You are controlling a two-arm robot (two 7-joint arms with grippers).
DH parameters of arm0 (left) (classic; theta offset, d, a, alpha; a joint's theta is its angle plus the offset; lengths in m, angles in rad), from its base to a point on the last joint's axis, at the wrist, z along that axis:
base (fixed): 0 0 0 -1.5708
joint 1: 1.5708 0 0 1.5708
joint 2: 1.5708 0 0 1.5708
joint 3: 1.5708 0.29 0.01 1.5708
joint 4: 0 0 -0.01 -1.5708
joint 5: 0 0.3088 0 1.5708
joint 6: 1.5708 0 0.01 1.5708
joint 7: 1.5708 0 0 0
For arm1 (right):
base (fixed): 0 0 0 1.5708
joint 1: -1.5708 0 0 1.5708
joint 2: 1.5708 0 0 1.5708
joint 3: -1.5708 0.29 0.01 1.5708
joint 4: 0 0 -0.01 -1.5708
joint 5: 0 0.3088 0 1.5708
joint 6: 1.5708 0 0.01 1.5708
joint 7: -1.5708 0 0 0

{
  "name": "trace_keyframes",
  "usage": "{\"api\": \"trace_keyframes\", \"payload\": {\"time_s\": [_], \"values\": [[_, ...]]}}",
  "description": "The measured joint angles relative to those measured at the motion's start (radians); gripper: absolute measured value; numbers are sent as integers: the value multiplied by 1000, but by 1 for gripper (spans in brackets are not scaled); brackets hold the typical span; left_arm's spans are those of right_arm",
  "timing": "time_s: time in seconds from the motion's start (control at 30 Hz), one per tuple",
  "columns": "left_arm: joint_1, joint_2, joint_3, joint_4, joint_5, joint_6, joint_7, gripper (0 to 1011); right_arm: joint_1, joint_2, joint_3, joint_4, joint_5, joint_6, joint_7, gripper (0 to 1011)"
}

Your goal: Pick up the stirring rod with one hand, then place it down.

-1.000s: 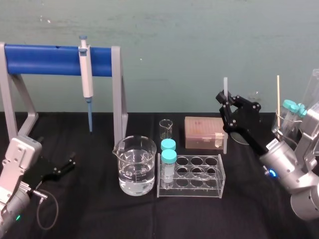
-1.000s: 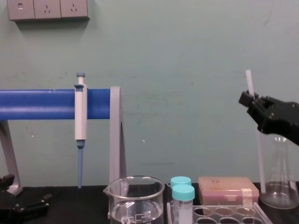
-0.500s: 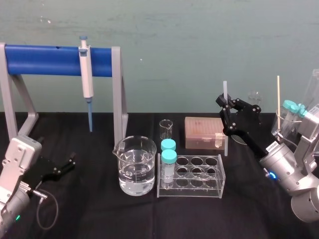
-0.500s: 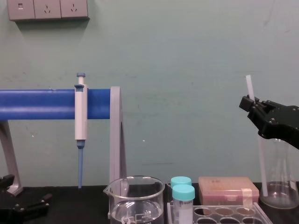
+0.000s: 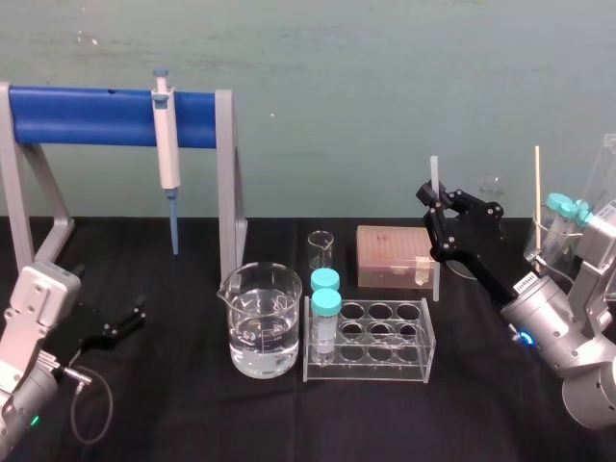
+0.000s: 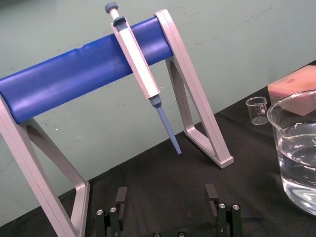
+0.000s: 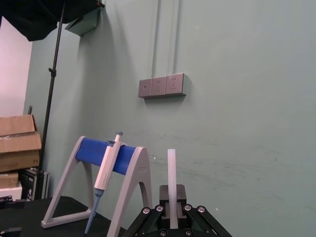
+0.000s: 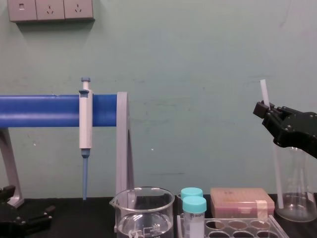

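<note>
White stirring rod (image 5: 435, 171) was clamped upright in right end effector (image 5: 438, 206); best lowered plumb to table (image 5: 192, 404) before release; left end effector (image 5: 135, 316) parked, apart.

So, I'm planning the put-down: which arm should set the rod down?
Right. Its claw is shut on the rod, held about upright near the pink box. The left claw lies open on the table, far off by the pipette stand.

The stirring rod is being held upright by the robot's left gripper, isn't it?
No. It is the right gripper that holds the stirring rod upright, as the head view shows. The left gripper rests open and low, near the blue stand.
</note>
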State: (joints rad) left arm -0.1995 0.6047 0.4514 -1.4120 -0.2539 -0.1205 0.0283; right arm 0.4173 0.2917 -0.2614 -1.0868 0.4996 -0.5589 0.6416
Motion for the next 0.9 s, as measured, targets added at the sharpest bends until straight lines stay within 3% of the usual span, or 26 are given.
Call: {"api": "trace_keyframes", "payload": {"time_s": [0.9], "values": [[0, 0, 0, 0, 0, 0, 0, 1000, 1, 0, -1, 0, 1, 1, 2, 72]]}}
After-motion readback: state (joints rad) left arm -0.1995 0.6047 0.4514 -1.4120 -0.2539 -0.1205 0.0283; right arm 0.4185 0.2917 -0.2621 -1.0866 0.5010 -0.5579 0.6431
